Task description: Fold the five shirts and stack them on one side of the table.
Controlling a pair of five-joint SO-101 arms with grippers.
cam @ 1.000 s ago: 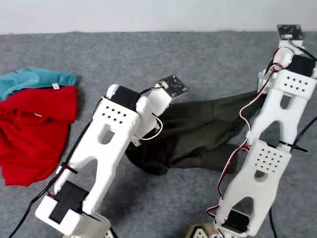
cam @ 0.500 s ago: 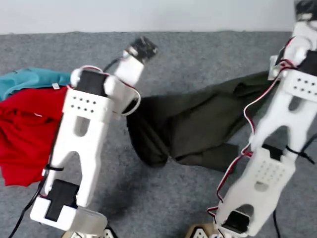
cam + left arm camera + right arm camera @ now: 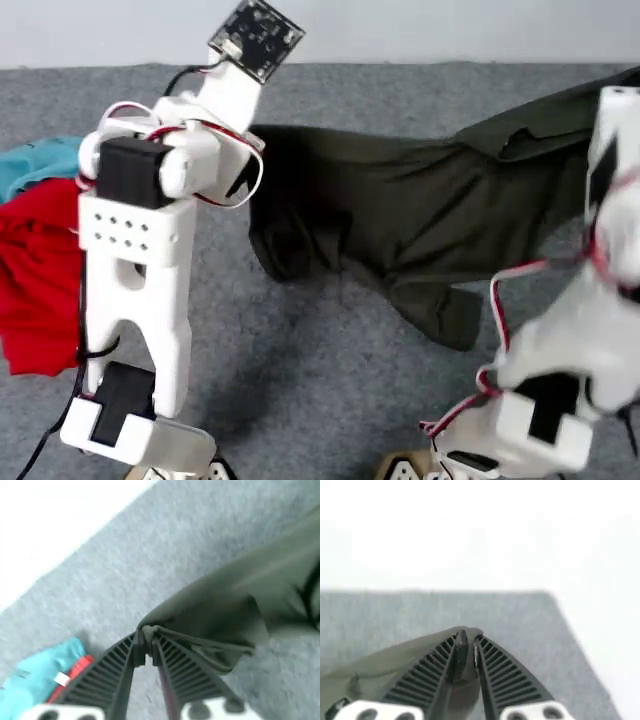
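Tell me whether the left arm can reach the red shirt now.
Probably not yet: the left gripper is shut on the dark green shirt. The red shirt lies uncovered beside that arm, so after letting go the way looks free.

The olive shirt (image 3: pixel 420 220) is a dark, plain green with no print on it. The red shirt (image 3: pixel 40 290) is plain bright red, and the teal shirt (image 3: pixel 30 165) is plain blue-green. The tabletop (image 3: pixel 330 400) is grey with fine speckles. The left arm (image 3: pixel 135 270) and the right arm (image 3: pixel 560 400) are white with black motors and red, white and black wires. The left fingers (image 3: pixel 115 670) and the right fingers (image 3: pixel 505 680) are black and ribbed.
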